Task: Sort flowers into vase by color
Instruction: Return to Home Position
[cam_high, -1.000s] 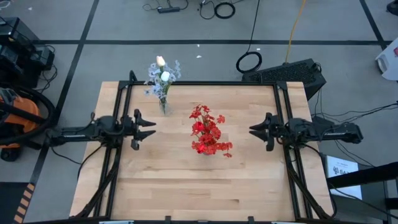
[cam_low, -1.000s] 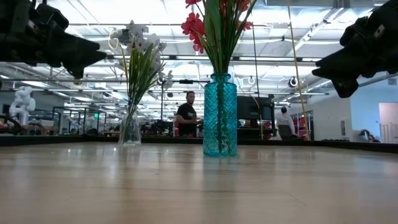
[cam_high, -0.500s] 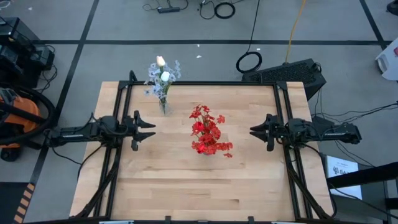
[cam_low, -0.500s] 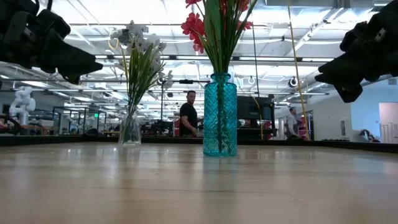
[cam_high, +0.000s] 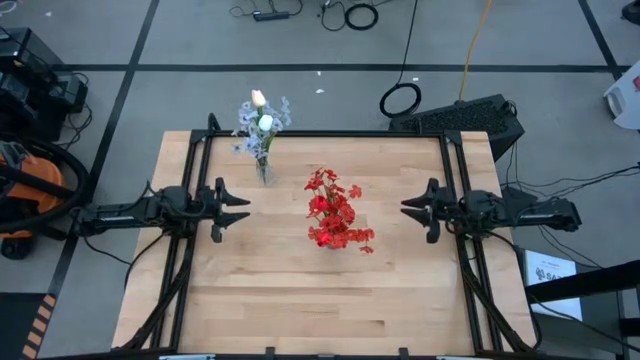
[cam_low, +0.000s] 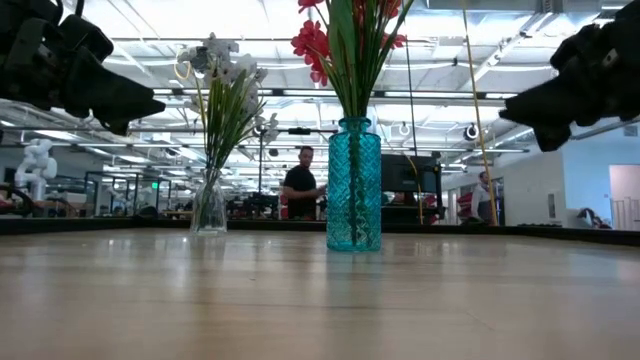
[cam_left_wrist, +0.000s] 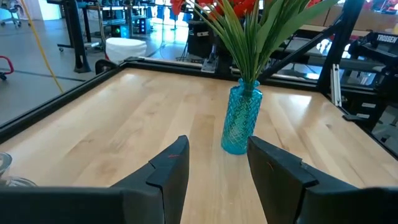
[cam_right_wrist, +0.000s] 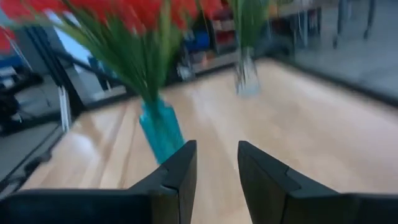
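The red flowers (cam_high: 336, 214) stand with their stems in a teal glass vase (cam_low: 353, 186) at the table's middle. White rosebuds and pale bluish sprigs (cam_high: 261, 122) stand in a small clear vase (cam_low: 209, 206) near the far edge, left of centre. My left gripper (cam_high: 240, 207) hovers open above the table, left of the teal vase (cam_left_wrist: 241, 122), fingers pointing at it. My right gripper (cam_high: 408, 209) hovers open on the vase's right, facing it (cam_right_wrist: 160, 131). Both are well apart from the vases.
Black rails (cam_high: 195, 180) run along the table's left, right and far sides. Bare wood (cam_high: 330, 300) lies between the vases and the near edge. Beyond the table, people (cam_low: 302, 185) move about in the room; cables and a vacuum cleaner (cam_high: 30, 185) are on the floor.
In the low view my right gripper dipped slightly and rose again, still open. My left gripper sank a little and then held still. Neither vase nor the flowers have moved.
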